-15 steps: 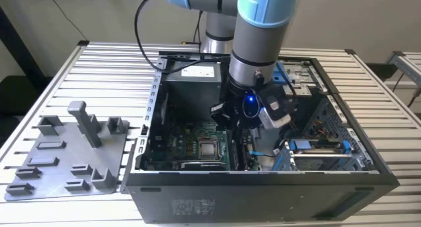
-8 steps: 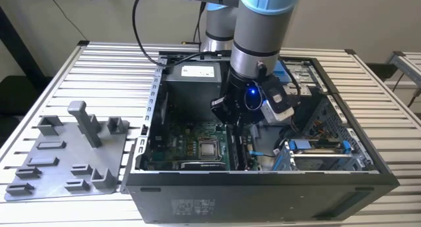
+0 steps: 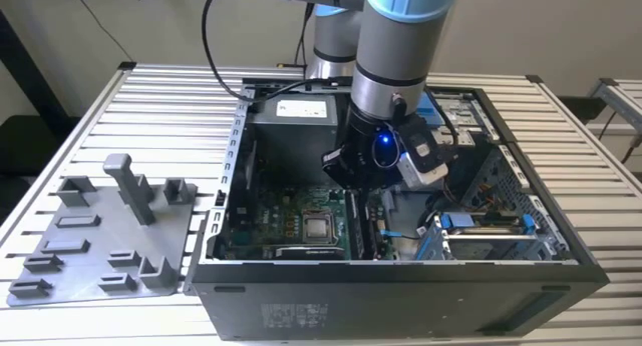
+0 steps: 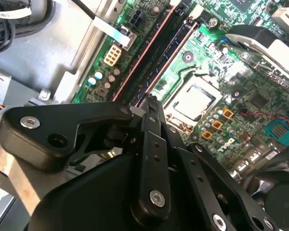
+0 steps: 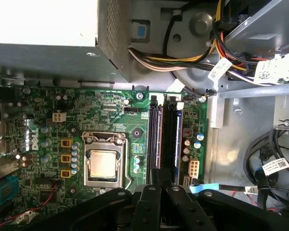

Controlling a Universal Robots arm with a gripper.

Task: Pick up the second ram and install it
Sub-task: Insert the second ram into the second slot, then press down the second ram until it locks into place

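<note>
The second ram (image 5: 155, 139) is a long, thin dark stick standing edge-up in the slot nearest the silver processor (image 5: 103, 163); it also appears in the second wrist view (image 4: 174, 55). My gripper (image 5: 159, 187) is low inside the open computer case (image 3: 561, 241), directly over one end of that stick. Its black fingertips (image 4: 148, 101) are drawn together with no gap showing, and the stick's end is hidden under them. They do not pinch the stick; I cannot tell whether they rest on it. In the exterior view the gripper (image 3: 363, 186) hangs just above the green motherboard (image 3: 271, 229).
A neighbouring slot (image 5: 176, 139) with blue inside runs parallel. Bundled cables (image 5: 183, 57) and the grey power supply (image 3: 291, 109) crowd one end of the board; a drive cage (image 3: 482, 233) stands at the exterior view's right. A grey tray (image 3: 90, 241) of upright holders lies outside the case.
</note>
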